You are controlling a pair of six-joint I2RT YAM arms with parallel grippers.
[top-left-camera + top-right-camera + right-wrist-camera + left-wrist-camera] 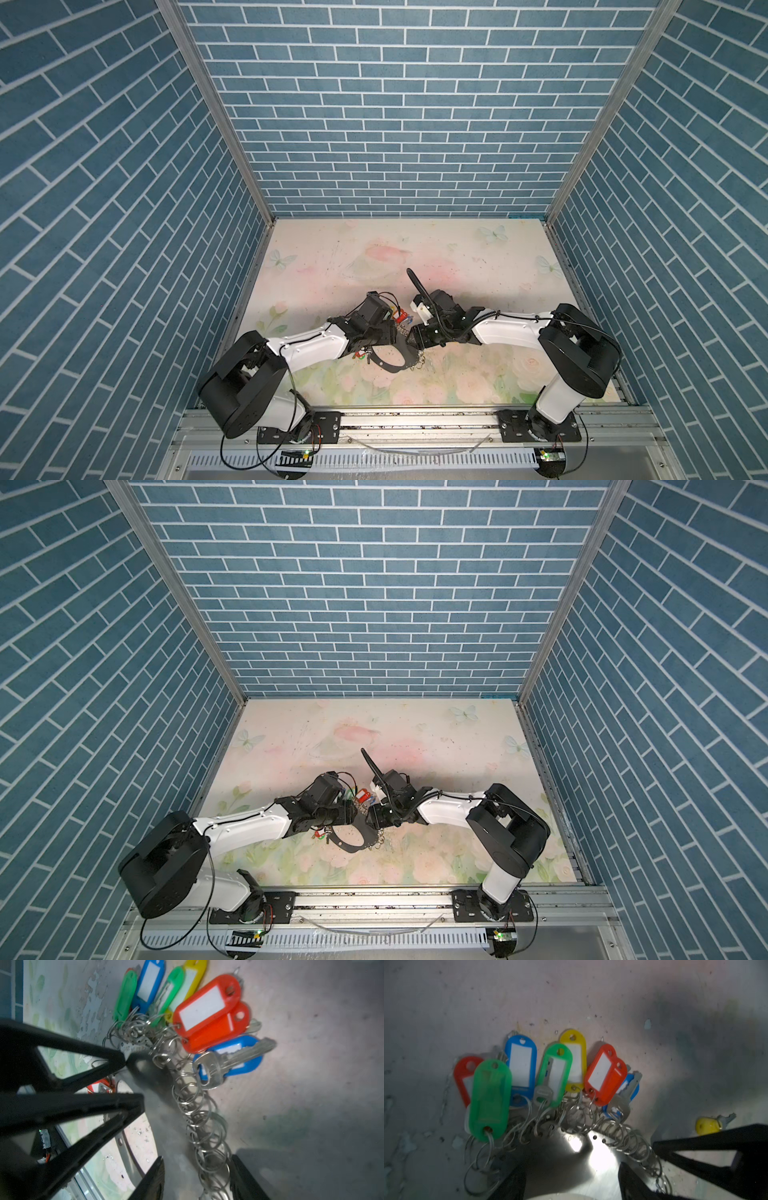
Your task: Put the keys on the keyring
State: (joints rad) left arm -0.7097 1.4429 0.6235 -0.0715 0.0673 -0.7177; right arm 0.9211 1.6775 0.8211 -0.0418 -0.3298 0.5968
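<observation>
Yellow plastic marked the keys (708,1125): a tag with a small key at its end. It seemed to lie loose on the table (457,257), clear of the keyring (571,1155) and just beyond one finger of the right gripper (197,1157) in the left wrist view. Neither top view showed it plainly.

In a top view the keyring (390,365) lay flat near the table's front middle, between the two arms. Its rim was strung with wire rings (199,1105). Other tagged keys (604,1076) in red, green, blue, orange and a second yellow fanned out from one stretch of it.

The left gripper (571,1167) held its jaws partly apart with the plate's band between them. The right gripper's jaws stood apart astride the ring-strung rim. Whether either was clamping, I could not tell.

Blue brick-pattern walls (374,124) enclosed the table on three sides.
</observation>
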